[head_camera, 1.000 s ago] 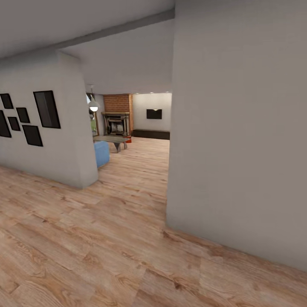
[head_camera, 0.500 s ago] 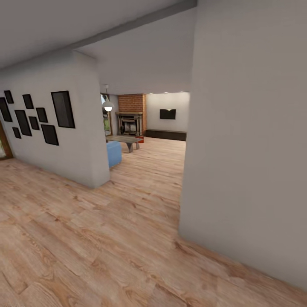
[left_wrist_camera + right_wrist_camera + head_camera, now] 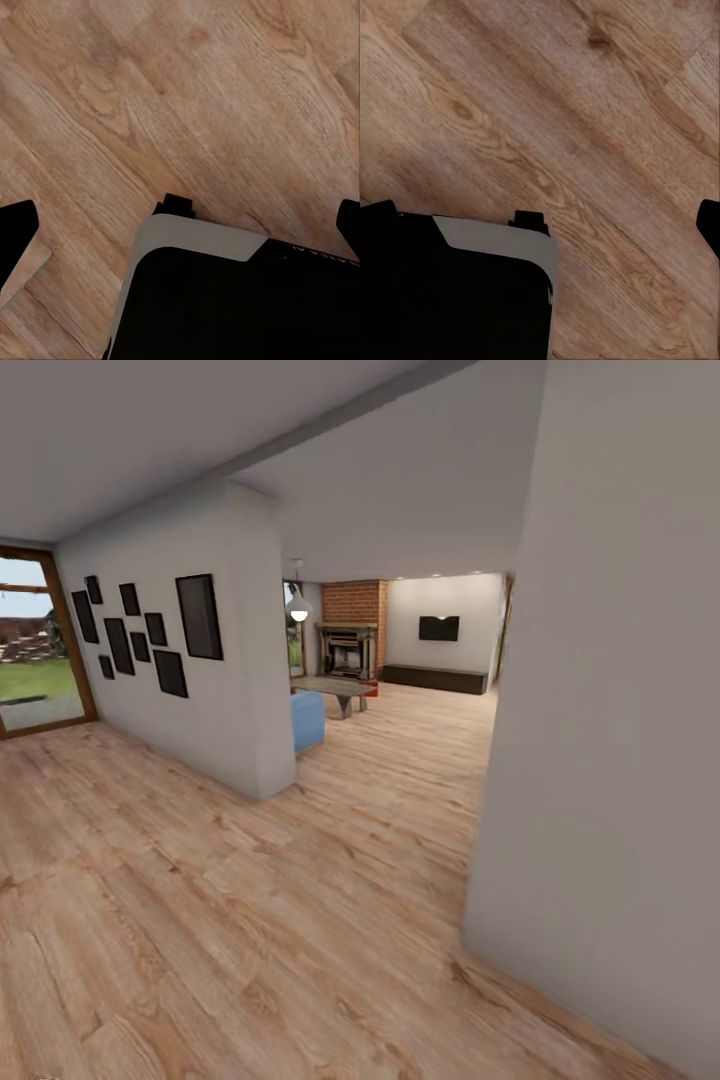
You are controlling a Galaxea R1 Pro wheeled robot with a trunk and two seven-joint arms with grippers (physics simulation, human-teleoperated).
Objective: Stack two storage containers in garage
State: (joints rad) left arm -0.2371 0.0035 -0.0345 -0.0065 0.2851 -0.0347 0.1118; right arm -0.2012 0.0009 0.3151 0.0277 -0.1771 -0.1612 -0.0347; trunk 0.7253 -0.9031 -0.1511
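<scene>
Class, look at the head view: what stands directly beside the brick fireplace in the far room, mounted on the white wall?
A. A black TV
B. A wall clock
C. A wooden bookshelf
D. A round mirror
A: a black TV hangs on the white wall beside the brick fireplace, above a long low dark bench.

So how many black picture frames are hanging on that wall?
9 frames, all on the white wall at left: the largest nearest the corner, eight smaller toward the window. None seems hidden.
</scene>
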